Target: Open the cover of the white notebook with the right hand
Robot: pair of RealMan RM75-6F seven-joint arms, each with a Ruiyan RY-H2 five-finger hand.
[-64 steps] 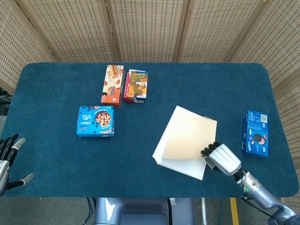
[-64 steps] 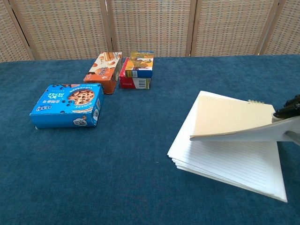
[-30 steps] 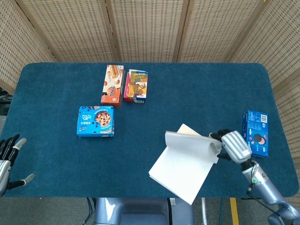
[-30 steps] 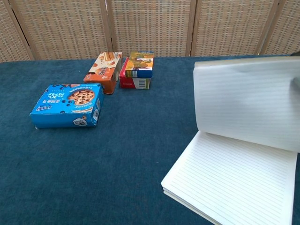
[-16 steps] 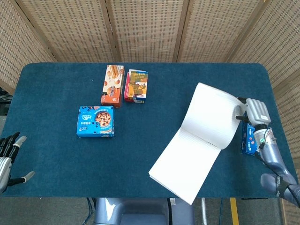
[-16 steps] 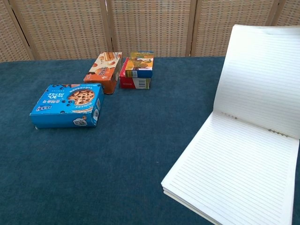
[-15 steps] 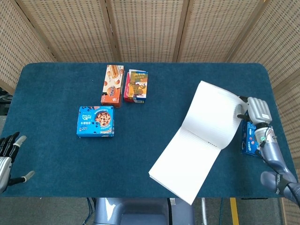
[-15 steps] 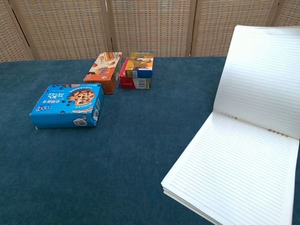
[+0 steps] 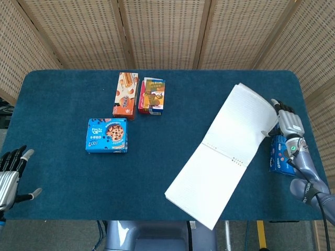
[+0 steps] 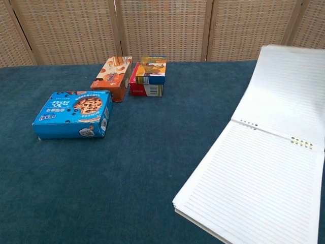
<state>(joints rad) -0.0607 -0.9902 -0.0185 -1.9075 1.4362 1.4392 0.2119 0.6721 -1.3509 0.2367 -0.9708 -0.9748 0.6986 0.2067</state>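
The white notebook (image 9: 222, 154) is laid open on the right of the blue worktop (image 9: 63, 167), its cover (image 9: 245, 121) flipped far. The right robot hand (image 9: 287, 124) is seen released beside the cover's edge; the left robot hand (image 9: 11, 175) is spread, ungrasping. "30" is read on a blue biscuit box (image 10: 72, 114).

"30" on blue cookie box (image 10: 72, 114)
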